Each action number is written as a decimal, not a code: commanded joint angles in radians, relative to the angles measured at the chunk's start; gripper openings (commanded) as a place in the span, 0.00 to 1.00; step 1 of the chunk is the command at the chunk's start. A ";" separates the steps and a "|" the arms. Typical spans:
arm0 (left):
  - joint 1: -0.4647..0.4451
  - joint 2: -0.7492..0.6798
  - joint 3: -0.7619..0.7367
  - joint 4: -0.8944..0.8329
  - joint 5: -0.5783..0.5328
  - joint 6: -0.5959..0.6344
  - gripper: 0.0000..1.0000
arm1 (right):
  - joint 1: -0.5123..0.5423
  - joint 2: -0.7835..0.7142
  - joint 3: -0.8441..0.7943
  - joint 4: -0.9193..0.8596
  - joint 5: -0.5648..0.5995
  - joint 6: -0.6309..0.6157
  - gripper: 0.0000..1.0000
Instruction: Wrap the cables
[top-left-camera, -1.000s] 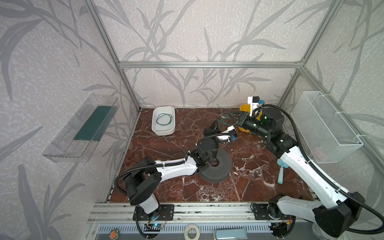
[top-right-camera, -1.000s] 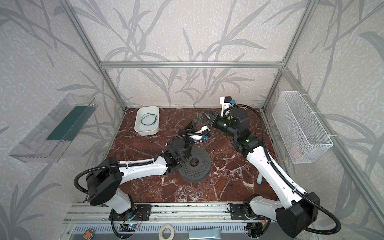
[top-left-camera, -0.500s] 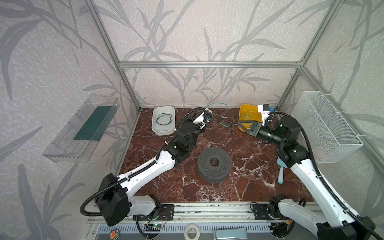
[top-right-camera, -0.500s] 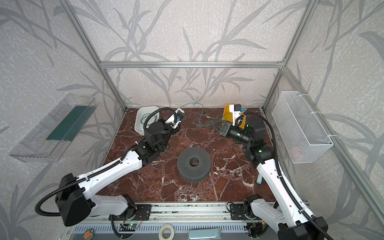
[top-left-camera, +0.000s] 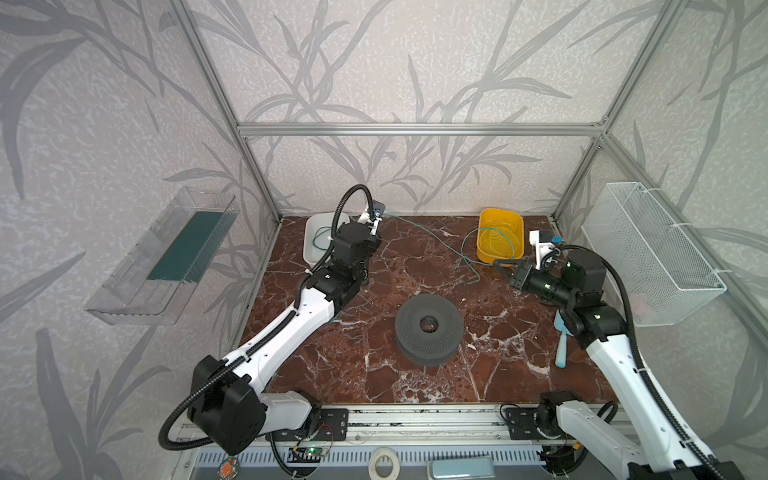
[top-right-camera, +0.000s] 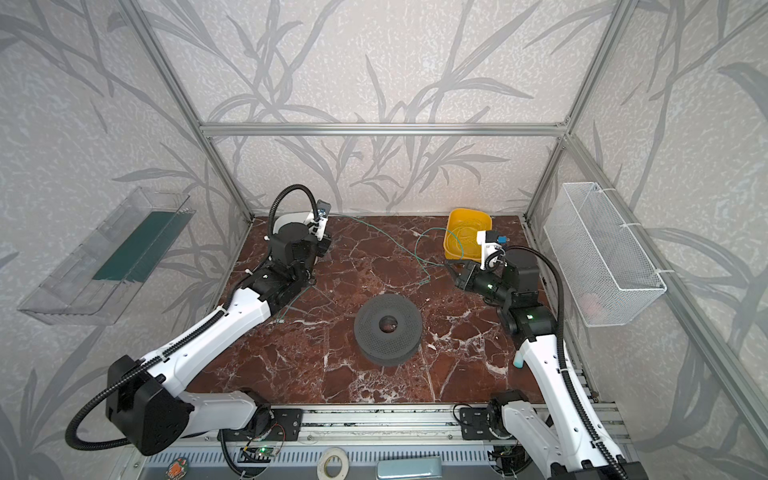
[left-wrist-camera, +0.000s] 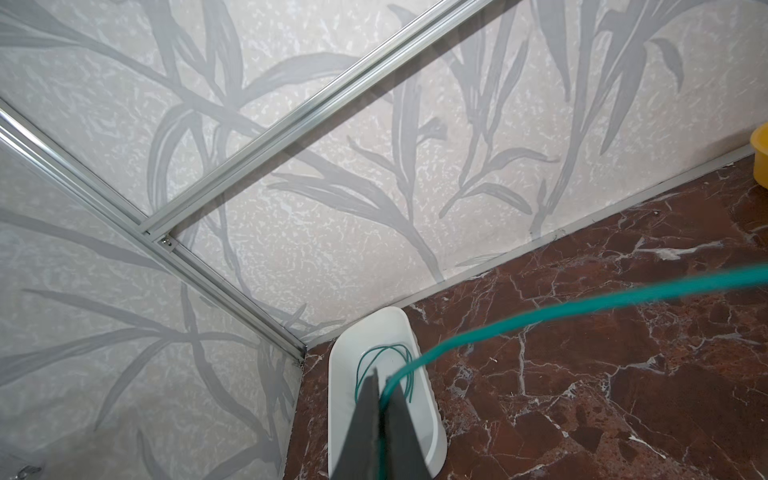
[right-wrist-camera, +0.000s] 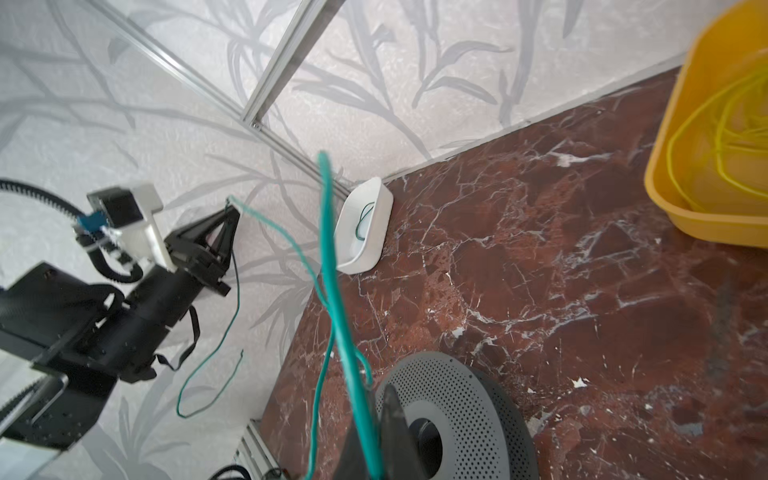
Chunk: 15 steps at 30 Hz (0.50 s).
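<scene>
Left tool (left-wrist-camera: 384, 382) and right tool (right-wrist-camera: 374, 411) pinch a green cable (top-left-camera: 432, 239) over the marble tabletop (top-left-camera: 498, 365), leaf-patterned walls (top-left-camera: 415, 62) around

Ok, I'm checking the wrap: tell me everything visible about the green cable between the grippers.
The cable is a very thin, flexible green wire. Shut jaws pinch it twice: left gripper near the white tray, right gripper by the yellow tray. It sags loosely between them; a curled tail hangs past the left gripper.

cable (right-wrist-camera: 331, 249): blurred | yellow tray (right-wrist-camera: 706, 226): cut off | white tray (top-right-camera: 292, 217): partly hidden
</scene>
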<state>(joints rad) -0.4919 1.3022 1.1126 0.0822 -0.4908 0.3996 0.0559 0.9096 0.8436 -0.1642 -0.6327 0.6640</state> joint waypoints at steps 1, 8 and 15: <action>0.050 -0.063 -0.023 -0.007 -0.078 -0.052 0.00 | -0.106 -0.007 -0.026 0.085 0.040 0.135 0.00; 0.048 -0.098 -0.132 -0.074 0.003 0.025 0.00 | -0.136 0.119 0.051 0.342 0.067 0.363 0.00; 0.037 -0.107 -0.130 -0.222 0.053 -0.006 0.00 | -0.136 0.153 0.114 0.388 0.081 0.415 0.00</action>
<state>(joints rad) -0.4877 1.2179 0.9714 -0.0219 -0.3550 0.4126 -0.0471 1.0729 0.9070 0.1356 -0.6548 1.0286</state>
